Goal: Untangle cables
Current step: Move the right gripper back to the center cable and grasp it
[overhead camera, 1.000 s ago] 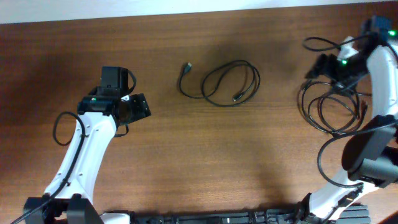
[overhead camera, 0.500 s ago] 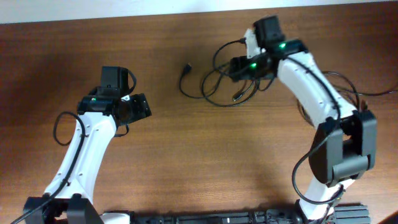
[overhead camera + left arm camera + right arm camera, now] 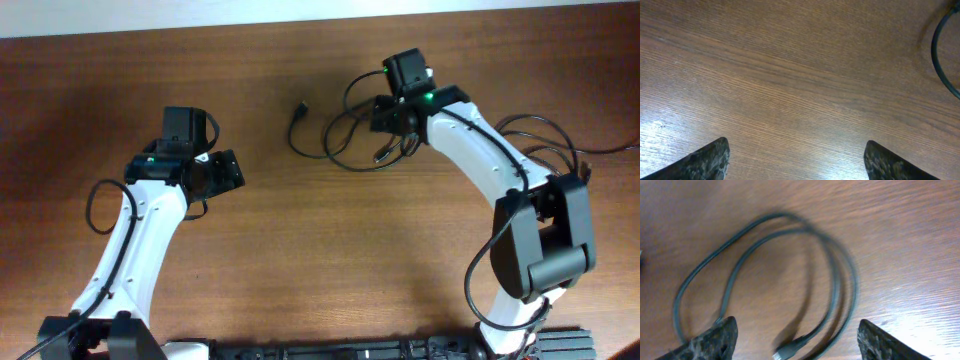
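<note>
A thin black cable point(image 3: 355, 166) lies in a loose double loop on the wooden table, with one plug end point(image 3: 300, 108) off to its left. My right gripper point(image 3: 392, 125) hovers over the right part of the loop. In the right wrist view the loop point(image 3: 835, 280) lies ahead, and a second plug point(image 3: 787, 352) lies between the open, empty fingers point(image 3: 797, 342). My left gripper point(image 3: 215, 175) is open and empty over bare wood, well to the left of the cable; the left wrist view shows its fingers point(image 3: 797, 160) spread wide.
Another black cable lies looped beside the right arm at the right side of the table. A black wire arc point(image 3: 940, 60) shows at the right edge of the left wrist view. A white wall strip runs along the table's far edge.
My right arm has swung from the far right of the table to the middle, over the cable loop. The left arm has not moved.
</note>
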{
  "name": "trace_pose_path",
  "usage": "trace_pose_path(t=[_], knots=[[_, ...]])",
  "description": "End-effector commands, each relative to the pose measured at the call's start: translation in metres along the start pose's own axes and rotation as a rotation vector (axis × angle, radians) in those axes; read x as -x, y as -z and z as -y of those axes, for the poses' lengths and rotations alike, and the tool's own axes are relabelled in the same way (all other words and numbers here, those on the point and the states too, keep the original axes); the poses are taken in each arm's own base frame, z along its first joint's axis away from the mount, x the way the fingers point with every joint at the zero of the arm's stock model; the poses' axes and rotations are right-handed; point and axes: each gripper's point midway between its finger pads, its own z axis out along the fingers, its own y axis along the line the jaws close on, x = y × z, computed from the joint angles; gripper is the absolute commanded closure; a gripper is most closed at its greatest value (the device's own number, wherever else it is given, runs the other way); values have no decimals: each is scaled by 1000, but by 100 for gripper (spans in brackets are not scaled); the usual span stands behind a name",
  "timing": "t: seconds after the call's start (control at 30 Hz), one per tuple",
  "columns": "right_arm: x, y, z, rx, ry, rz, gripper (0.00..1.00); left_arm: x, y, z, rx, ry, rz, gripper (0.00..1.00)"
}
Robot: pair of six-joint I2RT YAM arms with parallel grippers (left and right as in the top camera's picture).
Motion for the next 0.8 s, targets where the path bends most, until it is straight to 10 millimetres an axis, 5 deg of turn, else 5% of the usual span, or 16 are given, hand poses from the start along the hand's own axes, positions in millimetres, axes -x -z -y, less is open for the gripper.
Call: trace_pose_path(t=[0.0,0.07,0.13,0.33,0.4,0.5,0.67,0.77], knots=[[6,-9,26,-69,-36,9,34,-1,-1,1,-5,7,-7,13],[-2,-18,19,-23,-40,-33,47,-1,-1,1,-5,7,-8,12],[-15,-31,4,56,-39,-96,48,-1,-1,1,-6,7,-7,12],[-40,-62,11,19,-33,-181,53,-1,-1,1,-5,7,-8,12],[-40,-64,11,20,-33,-181,82,-1,-1,1,-5,7,-8,12],[-43,-63,2,69,-37,-199,96,-1,-1,1,-5,7,-8,12],[-68,-32,-48,413,97,-350,96,-2,-1,1,-4,6,-11,11],[-42,19,-56,466,176,-255,96,-2,-2,1,-2,6,-15,11]])
